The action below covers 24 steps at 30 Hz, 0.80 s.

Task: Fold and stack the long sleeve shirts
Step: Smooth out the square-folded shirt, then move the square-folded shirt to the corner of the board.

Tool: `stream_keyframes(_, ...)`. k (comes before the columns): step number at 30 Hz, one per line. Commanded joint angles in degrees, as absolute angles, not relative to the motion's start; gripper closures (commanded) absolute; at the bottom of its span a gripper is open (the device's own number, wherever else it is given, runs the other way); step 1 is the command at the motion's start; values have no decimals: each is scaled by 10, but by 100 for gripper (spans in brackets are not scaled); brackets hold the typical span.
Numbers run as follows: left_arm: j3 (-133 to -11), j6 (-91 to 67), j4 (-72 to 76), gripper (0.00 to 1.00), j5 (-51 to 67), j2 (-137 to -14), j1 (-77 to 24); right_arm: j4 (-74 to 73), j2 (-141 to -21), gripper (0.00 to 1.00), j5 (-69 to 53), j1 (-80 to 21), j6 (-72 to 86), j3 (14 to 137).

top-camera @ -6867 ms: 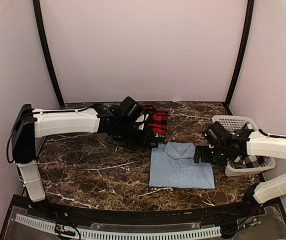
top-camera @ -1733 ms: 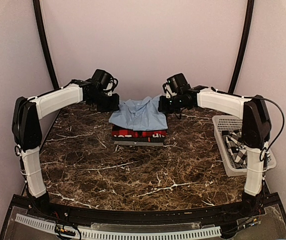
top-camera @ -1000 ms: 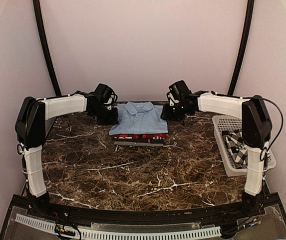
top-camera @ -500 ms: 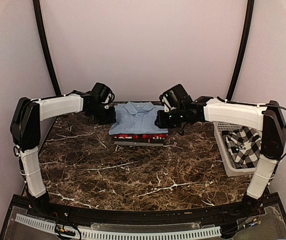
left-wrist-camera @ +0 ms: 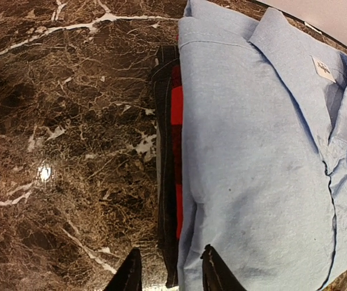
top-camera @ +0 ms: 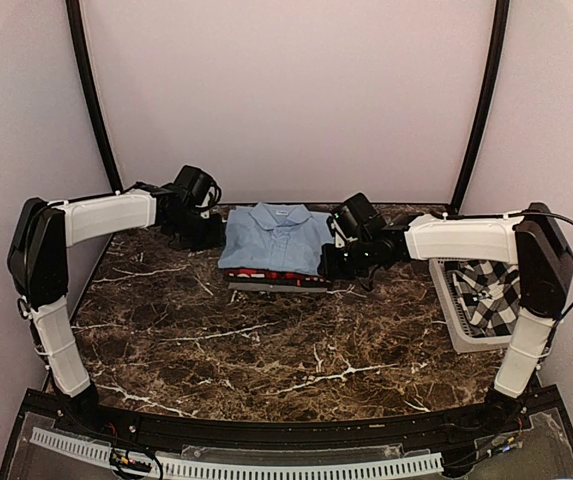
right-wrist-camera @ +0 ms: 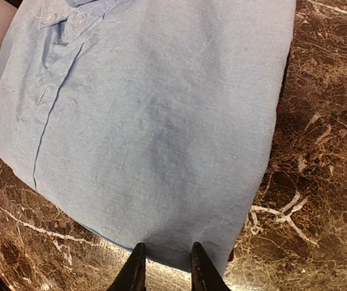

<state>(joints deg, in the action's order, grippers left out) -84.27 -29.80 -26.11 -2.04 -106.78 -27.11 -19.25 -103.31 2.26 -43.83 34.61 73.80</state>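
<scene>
Blue shirt (top-camera: pixel 276 236) — folded (face up) — atop plaid shirt (left-wrist-camera: pixel 176 151)

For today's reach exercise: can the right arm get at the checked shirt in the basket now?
Probably yes: the checked shirt lies uncovered in the open basket, close beside the right arm.

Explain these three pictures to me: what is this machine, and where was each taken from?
These are two robot arms bolted at the near edge of a marble table, each ending in a two-finger gripper. The wide picture comes from a fixed camera above and behind them. The close-ups come from cameras on the wrists, so the dark prongs at the bottom are each gripper's own fingers. On the table, a folded light blue shirt lies on a red-and-black plaid shirt. A black-and-white checked shirt sits in the white basket at the right. The left gripper and right gripper flank the stack, fingers apart, holding nothing.
</scene>
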Motion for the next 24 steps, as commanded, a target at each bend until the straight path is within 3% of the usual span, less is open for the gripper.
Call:
stream_keyframes(1,-810,-313,-250,66,-22,-1008,-256,-174,-1009,75,17,-438,347,737)
stream_keyframes(7,-760,-338,-242,62,-23,-974,-234,-178,-984,65,25,-444,341,738)
stream_keyframes(18,-705,-366,-206,62,69,-1024,-201,-178,-916,24,45,-459,328,745)
stream_keyframes(24,-716,-380,-181,66,109,-1087,-206,-181,-879,19,56,-461,321,744)
